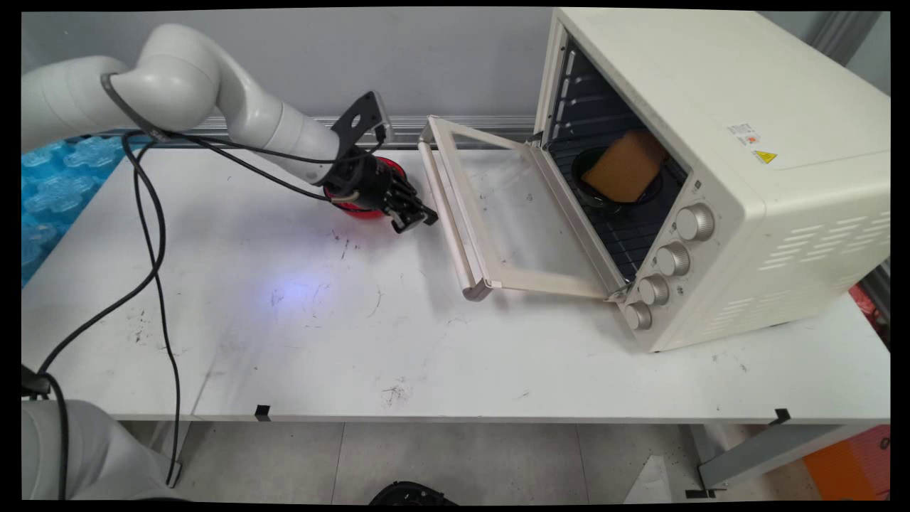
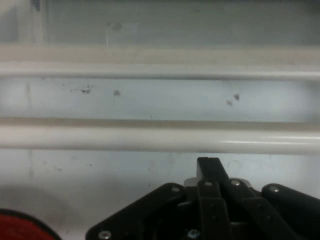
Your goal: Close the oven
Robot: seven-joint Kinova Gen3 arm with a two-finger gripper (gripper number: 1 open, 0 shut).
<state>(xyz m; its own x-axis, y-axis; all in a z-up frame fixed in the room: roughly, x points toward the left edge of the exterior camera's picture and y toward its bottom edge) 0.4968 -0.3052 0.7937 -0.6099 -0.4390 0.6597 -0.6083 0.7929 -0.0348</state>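
**Currently: pincer at the oven door handle**

Pincer (image 1: 414, 219): jaws drawn together, holding nothing, in the hand view. Just ahead of it, the oven door (image 1: 517, 217), partly open; its handle bar (image 2: 160, 138) crosses the hand view, untouched. Behind the pincer, a red bowl (image 1: 375, 186). Well beyond the door, inside the oven (image 1: 711, 171), a dark dish (image 1: 596, 199) carrying an orange-brown block (image 1: 625, 169). Worktop (image 1: 320, 341): white, scuffed. Grey wall behind.

Main view: fixed above the table's (image 1: 441, 355) near side, looking down across it toward the wall. Hand view: close, facing the oven door's handle (image 2: 160, 137) (also seen from above (image 1: 446, 213)). Shared by the 2: that handle.
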